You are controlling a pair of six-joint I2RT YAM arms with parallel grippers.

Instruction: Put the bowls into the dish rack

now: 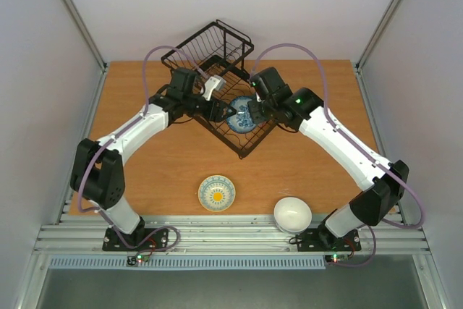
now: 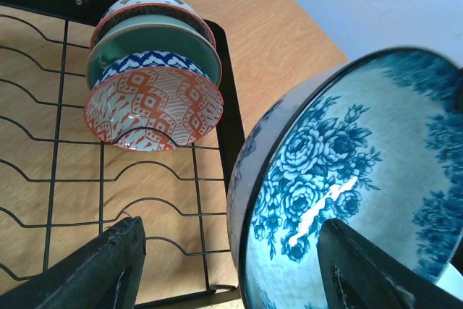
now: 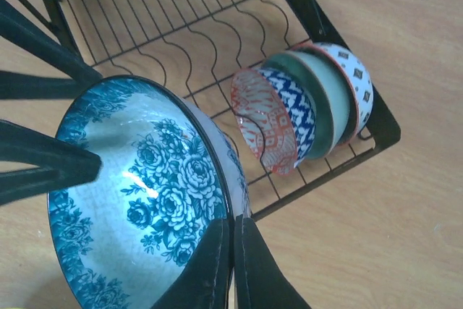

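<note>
A blue-and-white rose-patterned bowl [image 1: 241, 119] is held on edge over the black wire dish rack [image 1: 242, 151]. My right gripper [image 3: 233, 226] is shut on the rim of this bowl [image 3: 145, 193]. My left gripper [image 2: 231, 233] is open and straddles the rim of the same bowl [image 2: 340, 164], with one finger inside it and one well outside. Several bowls stand on edge in the rack's corner: a red-orange patterned one [image 3: 262, 122] with a blue zigzag outside [image 3: 295, 110], a green one [image 3: 325, 99] and a white diamond-patterned one [image 3: 358, 81].
A pale green bowl with a yellow centre [image 1: 216, 193] and a plain white bowl [image 1: 292, 213] sit on the wooden table near its front edge. The rack's raised wire basket [image 1: 217, 43] stands at the far end. Grey walls close in both sides.
</note>
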